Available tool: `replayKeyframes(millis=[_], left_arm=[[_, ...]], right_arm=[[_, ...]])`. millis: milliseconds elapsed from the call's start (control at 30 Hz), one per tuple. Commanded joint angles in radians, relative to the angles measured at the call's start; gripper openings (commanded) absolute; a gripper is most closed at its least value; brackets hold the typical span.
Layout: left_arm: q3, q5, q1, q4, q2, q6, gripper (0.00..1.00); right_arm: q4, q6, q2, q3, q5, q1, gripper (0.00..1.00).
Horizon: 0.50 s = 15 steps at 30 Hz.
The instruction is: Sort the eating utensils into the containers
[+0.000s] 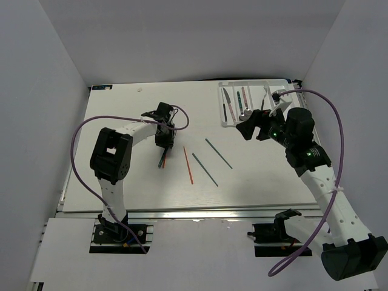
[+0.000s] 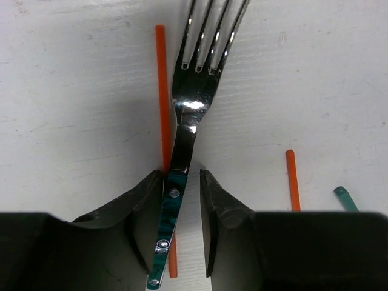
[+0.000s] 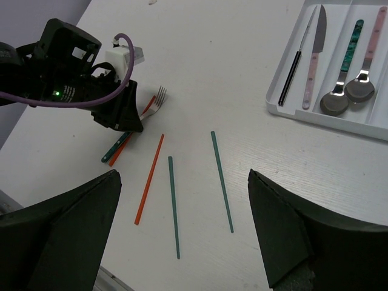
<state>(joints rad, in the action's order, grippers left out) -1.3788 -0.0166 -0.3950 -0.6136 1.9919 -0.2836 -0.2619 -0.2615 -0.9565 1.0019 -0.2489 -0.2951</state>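
Observation:
A fork [image 2: 193,103] with a silver head and a teal handle lies on the table across a red chopstick [image 2: 162,91]. My left gripper [image 2: 182,177] is down over it and open, one jaw on each side of the handle, with a gap on the right side. From above, the left gripper [image 1: 163,138] covers the fork's head and the teal handle [image 1: 162,160] sticks out. A second red chopstick [image 1: 188,163] and two teal-grey chopsticks [image 1: 205,169] [image 1: 218,153] lie in mid-table. My right gripper [image 3: 183,177] is wide open, empty, above them. The white tray [image 1: 220,104] is at the back right.
In the right wrist view the tray [image 3: 276,100] holds a dark-handled knife [image 3: 291,63], a pink-handled knife [image 3: 314,57], a teal-handled spoon [image 3: 343,66] and a pink-handled spoon [image 3: 367,60]. The left arm's purple cable loops over the table's left side.

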Motion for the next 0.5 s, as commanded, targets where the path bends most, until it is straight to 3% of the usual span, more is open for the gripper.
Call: replayKeyframes(millis=[0, 100, 467], left_arm=[[0.029, -0.023, -0.005, 0.02, -0.002, -0.032, 0.41], [0.049, -0.094, -0.016, 0.011, -0.024, -0.049, 0.32], [0.049, -0.166, -0.048, -0.001, -0.12, -0.06, 0.24]], right_arm=[[0.044, -0.022, 0.002, -0.016, -0.039, -0.004, 0.89], [0.049, -0.025, 0.001, -0.017, -0.044, -0.004, 0.89], [0.066, -0.045, -0.001, -0.023, -0.055, -0.007, 0.89]])
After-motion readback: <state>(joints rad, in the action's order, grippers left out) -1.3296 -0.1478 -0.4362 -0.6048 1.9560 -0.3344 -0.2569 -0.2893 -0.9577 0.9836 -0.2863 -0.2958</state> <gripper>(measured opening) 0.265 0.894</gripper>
